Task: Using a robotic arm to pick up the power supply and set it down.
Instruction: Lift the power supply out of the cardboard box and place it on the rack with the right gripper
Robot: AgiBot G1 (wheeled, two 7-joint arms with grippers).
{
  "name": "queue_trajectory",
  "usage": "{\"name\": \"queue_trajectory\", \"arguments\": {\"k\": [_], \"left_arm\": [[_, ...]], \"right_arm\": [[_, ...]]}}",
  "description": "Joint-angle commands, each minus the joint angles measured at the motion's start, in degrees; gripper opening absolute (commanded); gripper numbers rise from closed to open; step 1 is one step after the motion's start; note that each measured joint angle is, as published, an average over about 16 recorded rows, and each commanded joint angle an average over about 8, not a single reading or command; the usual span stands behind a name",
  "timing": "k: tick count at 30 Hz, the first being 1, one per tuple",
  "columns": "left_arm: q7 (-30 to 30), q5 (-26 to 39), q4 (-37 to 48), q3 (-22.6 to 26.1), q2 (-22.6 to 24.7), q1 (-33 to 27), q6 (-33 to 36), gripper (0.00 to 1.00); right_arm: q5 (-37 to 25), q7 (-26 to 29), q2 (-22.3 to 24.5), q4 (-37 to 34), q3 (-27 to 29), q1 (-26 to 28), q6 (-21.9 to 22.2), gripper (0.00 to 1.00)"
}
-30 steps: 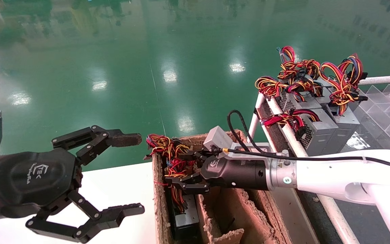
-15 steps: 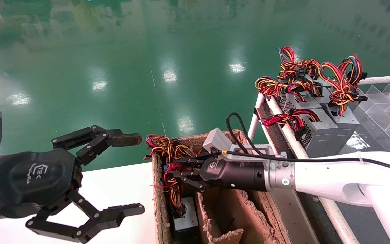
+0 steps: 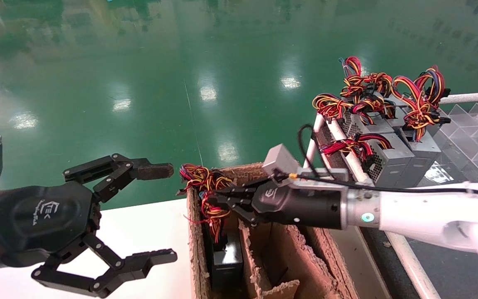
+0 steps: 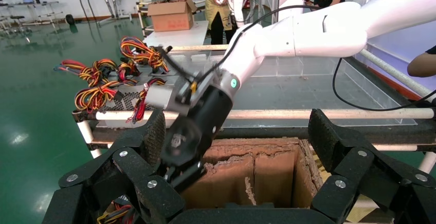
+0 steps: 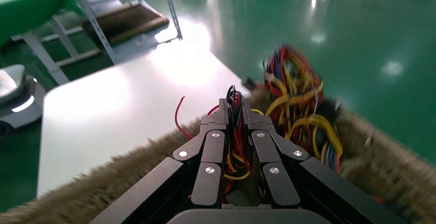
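The right hand [image 3: 222, 199] is clamped on the wire bundle [image 3: 206, 195] of the power supply [image 3: 226, 261], which sits low in the cardboard box's [image 3: 288, 249] left slot — lifting looks underway. Next: raise it clear. The left hand [image 3: 139, 216] hangs open over the white desk [image 3: 147, 232].

Power supply [image 3: 226, 261] body mostly hidden, prob. in carton [image 3: 288, 257].

Rough fibrous cardboard box [image 3: 264, 249]
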Motion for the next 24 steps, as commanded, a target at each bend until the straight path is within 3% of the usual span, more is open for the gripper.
{"name": "queue_trajectory", "arguments": {"k": [1,7,16,24], "left_arm": [[0.0,0.0,0.0,0.0,0.0,0.0,0.0,1.0],[0.0,0.0,0.0,0.0,0.0,0.0,0.0,1.0],[0.0,0.0,0.0,0.0,0.0,0.0,0.0,1.0],[0.0,0.0,0.0,0.0,0.0,0.0,0.0,1.0]], "right_arm": [[1.0,-0.1,0.7,0.7,0.6,0.0,-1.2,0.0],[5.2,2.5,4.2,3.8,3.2,1.1,-3.9,0.0],[9.4,6.5,11.4,7.8,7.7,6.0,-3.5,0.0],[9.5,7.2,15.7,4.4,9.8,13.6,-2.2,0.0]]}}
